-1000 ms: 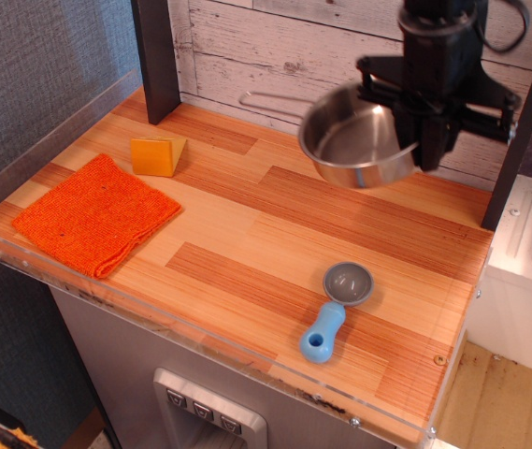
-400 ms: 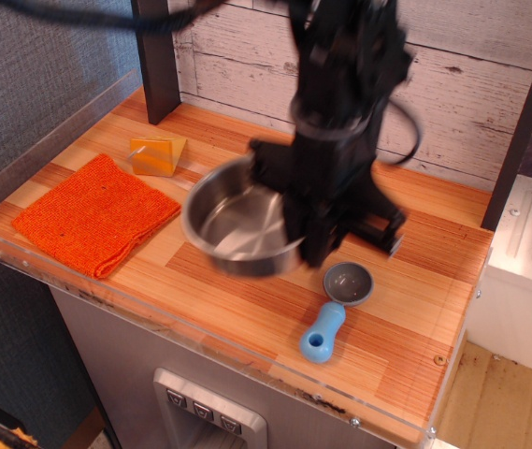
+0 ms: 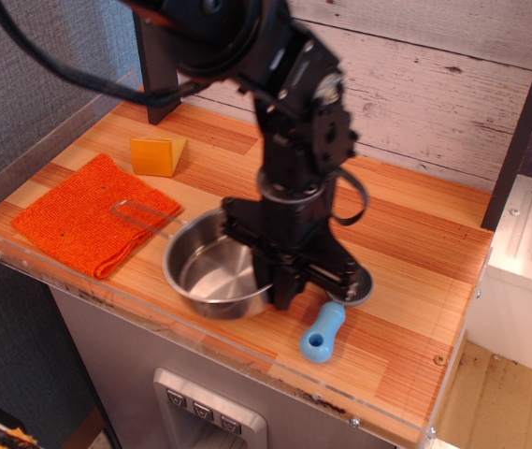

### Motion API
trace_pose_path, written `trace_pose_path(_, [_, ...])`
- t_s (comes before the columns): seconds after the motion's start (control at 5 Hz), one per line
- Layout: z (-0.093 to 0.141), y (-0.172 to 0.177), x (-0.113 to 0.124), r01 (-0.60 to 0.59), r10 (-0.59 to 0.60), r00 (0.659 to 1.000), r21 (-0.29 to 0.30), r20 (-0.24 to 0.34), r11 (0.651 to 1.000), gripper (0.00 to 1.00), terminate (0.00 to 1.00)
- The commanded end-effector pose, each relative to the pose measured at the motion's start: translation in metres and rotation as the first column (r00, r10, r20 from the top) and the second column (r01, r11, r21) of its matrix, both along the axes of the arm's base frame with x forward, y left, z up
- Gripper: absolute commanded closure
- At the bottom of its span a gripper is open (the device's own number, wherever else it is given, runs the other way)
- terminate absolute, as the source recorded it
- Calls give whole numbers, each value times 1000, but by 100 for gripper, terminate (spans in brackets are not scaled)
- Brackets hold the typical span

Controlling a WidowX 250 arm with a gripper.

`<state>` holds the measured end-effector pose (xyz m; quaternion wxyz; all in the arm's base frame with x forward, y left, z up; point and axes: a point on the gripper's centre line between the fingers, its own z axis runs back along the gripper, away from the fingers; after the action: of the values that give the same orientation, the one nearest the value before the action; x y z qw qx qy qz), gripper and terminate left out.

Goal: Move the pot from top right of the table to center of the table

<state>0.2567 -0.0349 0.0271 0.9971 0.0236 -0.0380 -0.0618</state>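
Nearest the front edge lies a small grey scoop with a blue handle (image 3: 326, 327), its handle pointing toward the clear acrylic rim and its bowl half hidden behind the arm.

Just left of it is the pot (image 3: 211, 271), a shallow round shiny stainless-steel pan. It sits low over the front-centre planks of the table (image 3: 415, 281), the striped wooden top of light and reddish-brown boards. Its base looks to be on the wood or a hair above it; I cannot tell which. Its long thin wire loop handle (image 3: 139, 215) reaches left and back, over the corner of the orange woven cloth (image 3: 93, 217). That fits a pan gripped by the rim on the far side from the handle, so the handle trails away from the arm.

The black end effector (image 3: 280, 281) comes down at the pot's right rim. Its fingers appear closed on that rim, one inside and one outside, though the dark body hides the contact itself. The hold looks firm enough to judge that the pan is not yet let go.

Farther back, the wrist stands nearly upright above the grip, and the upper links lean back and left toward the white plank wall, cables looping off the top. A yellow wedge-shaped block (image 3: 158, 155) sits behind the cloth, well clear.
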Motion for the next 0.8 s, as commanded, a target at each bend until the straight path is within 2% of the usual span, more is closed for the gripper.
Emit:
trace_pose_path(0.0, [-2, 21, -1, -36, 36, 999, -23, -11, 999, 100, 0])
trace_pose_path(0.2, [-1, 19, -2, -11, 11, 1000, -50, -10, 999, 0, 0])
trace_pose_path(0.6, [13, 6, -6, 51, -44, 996, -83, 79, 995, 0, 0])
